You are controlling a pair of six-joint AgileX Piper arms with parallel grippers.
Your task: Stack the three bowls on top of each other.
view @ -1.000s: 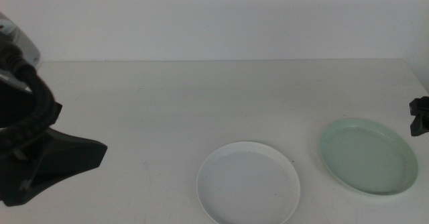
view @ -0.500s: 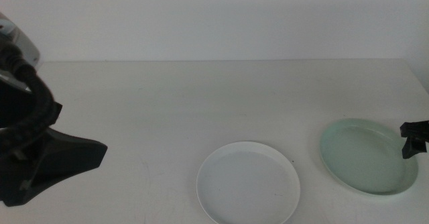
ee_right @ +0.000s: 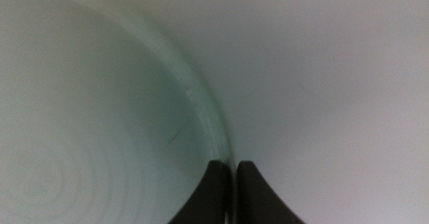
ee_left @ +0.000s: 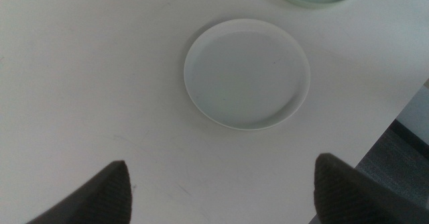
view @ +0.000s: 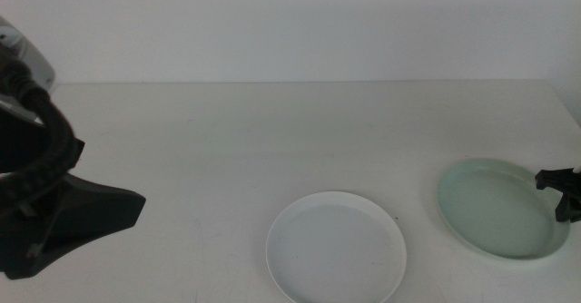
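Right tool [view: 563, 197] pinched narrow on the rim of the shallow pale mint green round bowl [view: 497, 210], shallow white round bowl [view: 336, 247] just beside it on the white table [view: 227, 149], left tool [ee_left: 221, 187] spread wide above.

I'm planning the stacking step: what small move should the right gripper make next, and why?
Probably lift the mint bowl a little and carry it toward the white bowl. The right gripper appears shut on the mint bowl's rim, one jaw on each side, and the white bowl lies bare nearby. The left gripper waits open above the table. No grey bowl is in view.
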